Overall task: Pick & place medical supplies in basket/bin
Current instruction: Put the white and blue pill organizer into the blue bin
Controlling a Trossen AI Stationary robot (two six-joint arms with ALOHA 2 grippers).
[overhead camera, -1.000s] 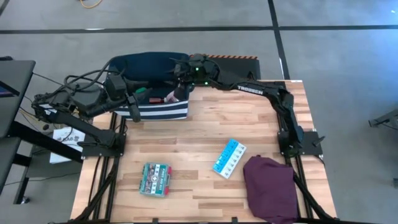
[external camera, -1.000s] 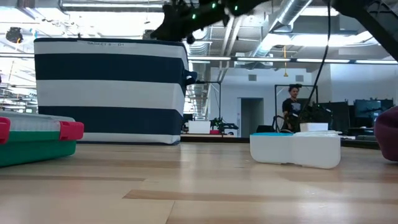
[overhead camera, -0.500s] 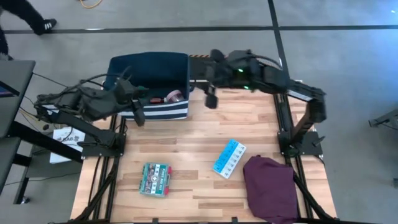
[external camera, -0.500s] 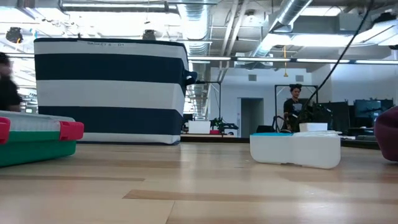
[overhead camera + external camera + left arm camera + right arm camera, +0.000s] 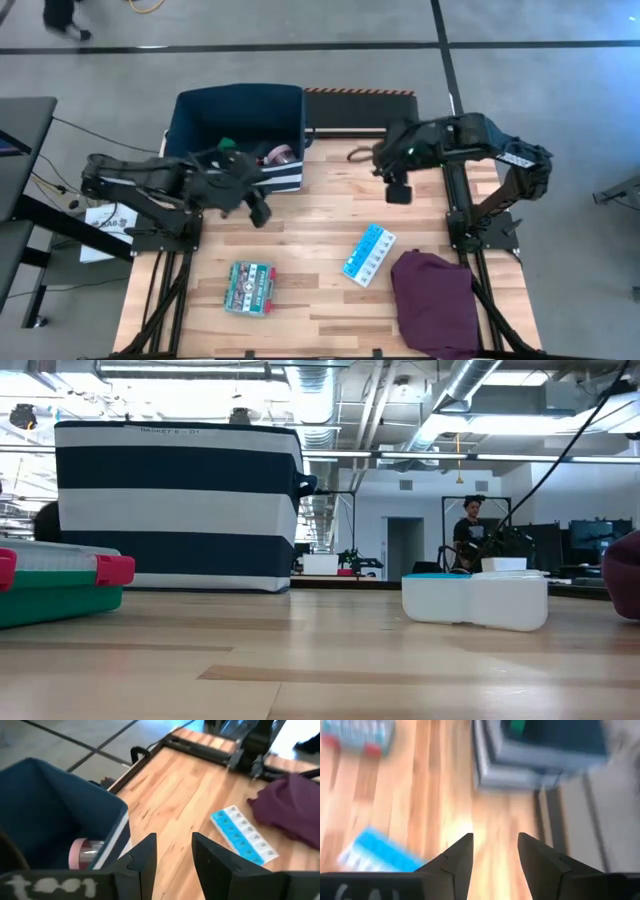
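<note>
Your worktop (image 5: 310, 215) is a light wood-plank surface, and the navy-blue striped bin (image 5: 240, 110) stands at its 11 o'clock corner. Inside the bin you can see a pink round cup (image 5: 283, 155) against the wall nearest the worktop's middle and a green item out in the middle of the bin; the left wrist view shows the cup lying just inside that wall.

The purple cloth (image 5: 435, 300) lies bunched at 4 to 5 o'clock. Just beside it, toward the centre, the light-blue pill organizer (image 5: 369, 254) lies flat and skewed. The green-red flat box (image 5: 250, 286) lies flat at 7 o'clock, well apart from the organizer.

Your left end effector (image 5: 259, 212) hangs over the worktop just outside the bin's near wall, at about 10 o'clock. Its fingers (image 5: 145, 857) stand apart with nothing between them.

Your right end effector (image 5: 397, 192) hangs over the worktop at about 1 o'clock, between the bin and the right arm's base. Its fingers (image 5: 457, 857) are also spread and empty.

In the low view a person (image 5: 468, 532) stands in the room behind the worktop.
</note>
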